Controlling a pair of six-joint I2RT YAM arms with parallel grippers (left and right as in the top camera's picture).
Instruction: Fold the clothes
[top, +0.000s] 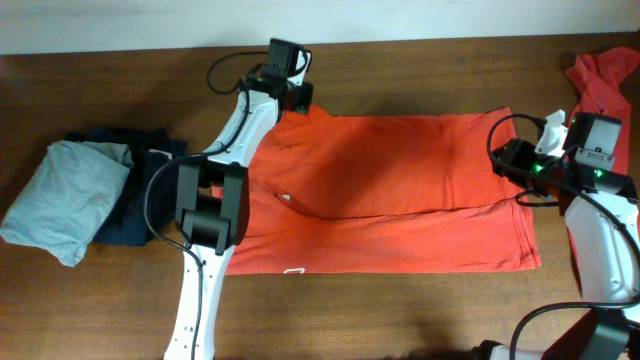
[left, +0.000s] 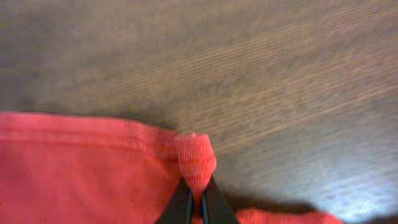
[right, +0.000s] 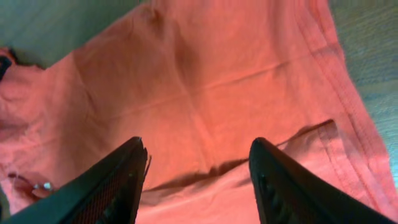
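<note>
Leftmost, a grey folded garment partly overlaps a dark navy garment near the left end of the wooden table. Next, the left gripper is clamped on a pinch of the orange-red shirt at its upper left corner, with the hem bunched between the jaws. The shirt lies spread across the table's middle, mostly flat, with a long lengthwise crease. The right gripper hangs over the shirt's right edge, fingers apart, holding nothing. Farthest right, a second red garment lies crumpled.
</note>
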